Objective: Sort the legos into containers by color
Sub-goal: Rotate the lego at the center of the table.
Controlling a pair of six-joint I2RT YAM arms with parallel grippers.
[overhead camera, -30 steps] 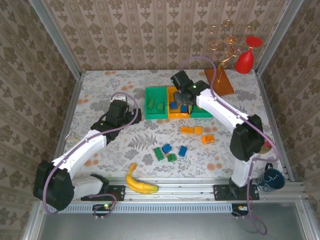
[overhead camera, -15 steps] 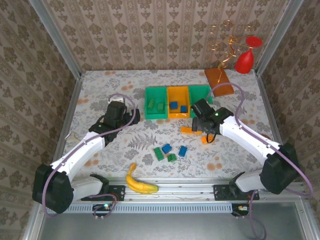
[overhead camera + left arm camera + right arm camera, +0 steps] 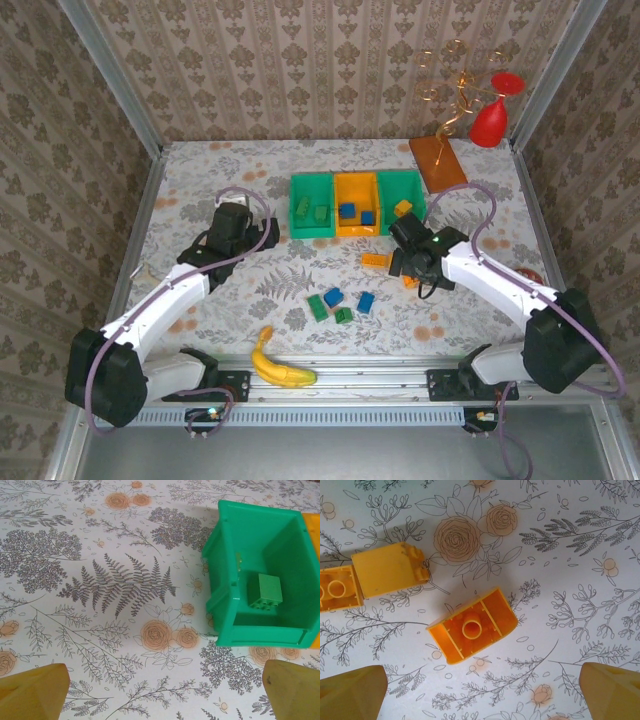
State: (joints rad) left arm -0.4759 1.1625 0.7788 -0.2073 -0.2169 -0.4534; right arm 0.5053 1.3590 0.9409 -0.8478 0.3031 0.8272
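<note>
While my left gripper (image 3: 162, 695) and right gripper (image 3: 481, 692) both gape empty, I count three bins. The left green bin (image 3: 312, 179) holds two green legos (image 3: 321, 212), the orange bin (image 3: 357, 178) two blue legos (image 3: 347, 210), the right green bin (image 3: 416, 190) one orange lego (image 3: 403, 208). Loose on the table (image 3: 250, 170) lie two loose blue legos (image 3: 333, 297), two loose green legos (image 3: 317, 307) and three loose orange legos (image 3: 472, 625) beneath the right gripper.

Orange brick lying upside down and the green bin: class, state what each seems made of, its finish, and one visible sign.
Orange brick: apparently moulded hard plastic, smooth and slightly glossy; its hollow underside shows thin walls and a round tube.
Green bin: probably plastic too, semi-gloss; even colour, thin walls, soft sheen.
</note>
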